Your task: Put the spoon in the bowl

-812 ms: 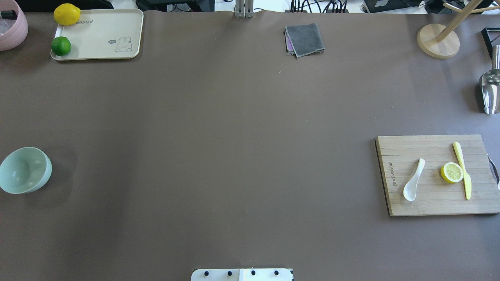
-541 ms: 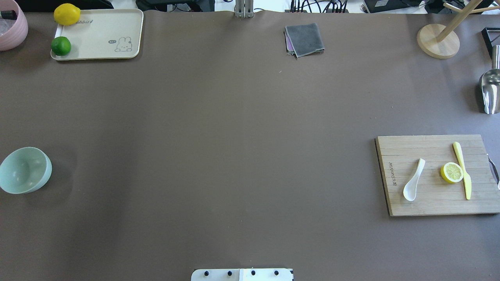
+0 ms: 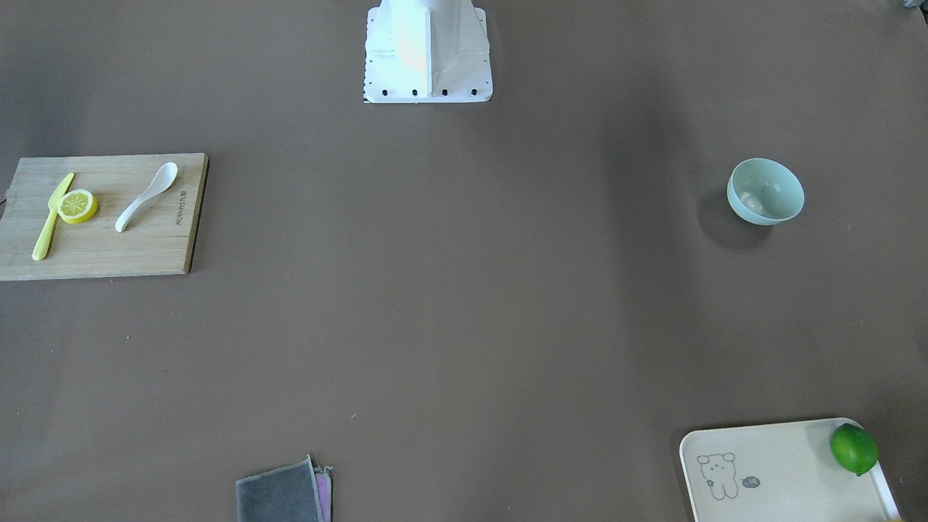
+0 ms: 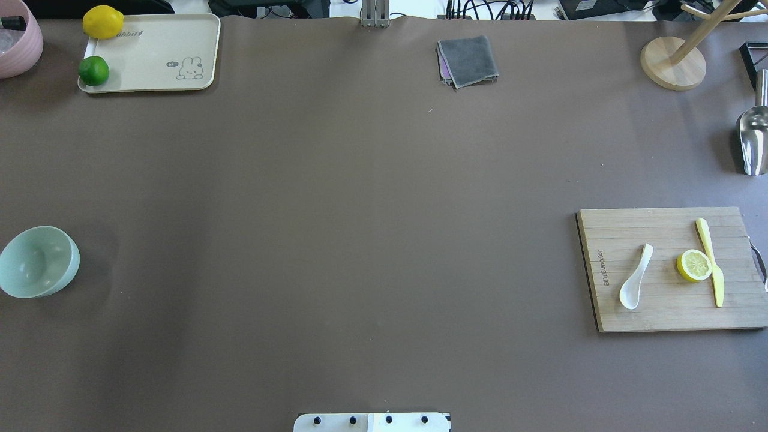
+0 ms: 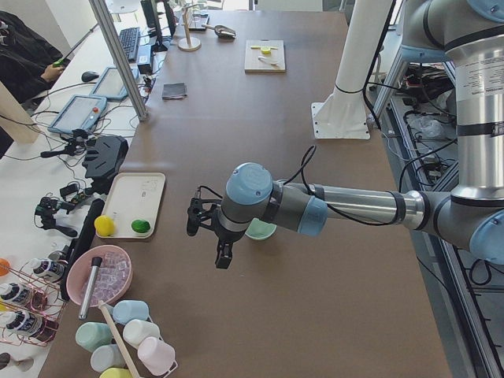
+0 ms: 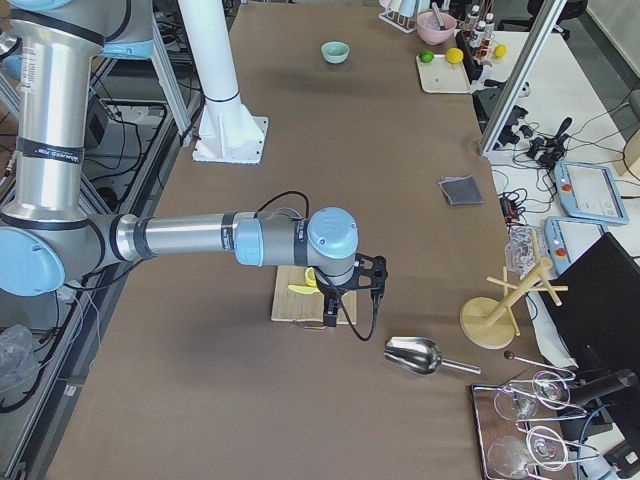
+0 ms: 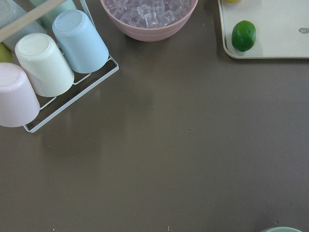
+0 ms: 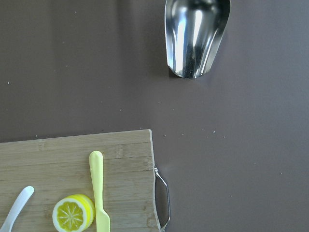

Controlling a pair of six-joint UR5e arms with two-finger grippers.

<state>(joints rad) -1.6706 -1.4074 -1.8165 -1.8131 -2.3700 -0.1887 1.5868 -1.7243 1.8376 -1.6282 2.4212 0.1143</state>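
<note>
The white spoon (image 4: pixel 635 278) lies on a wooden cutting board (image 4: pixel 660 315) at the table's right side, scoop toward the robot; its handle tip shows in the right wrist view (image 8: pixel 18 207). The mint-green bowl (image 4: pixel 37 261) stands empty at the far left edge, also in the front view (image 3: pixel 765 191). My left gripper (image 5: pixel 206 240) hangs above the table beside the bowl (image 5: pixel 260 231), seen only in the left side view. My right gripper (image 6: pixel 352 298) hangs over the board's outer end, seen only in the right side view. Both are open.
A lemon half (image 4: pixel 694 265) and yellow knife (image 4: pixel 711 261) lie on the board beside the spoon. A metal scoop (image 4: pixel 753 141), wooden stand (image 4: pixel 672 63), grey cloth (image 4: pixel 468 60), cream tray (image 4: pixel 156 54) with lemon and lime, and pink ice bowl (image 7: pixel 149 14) ring the table.
</note>
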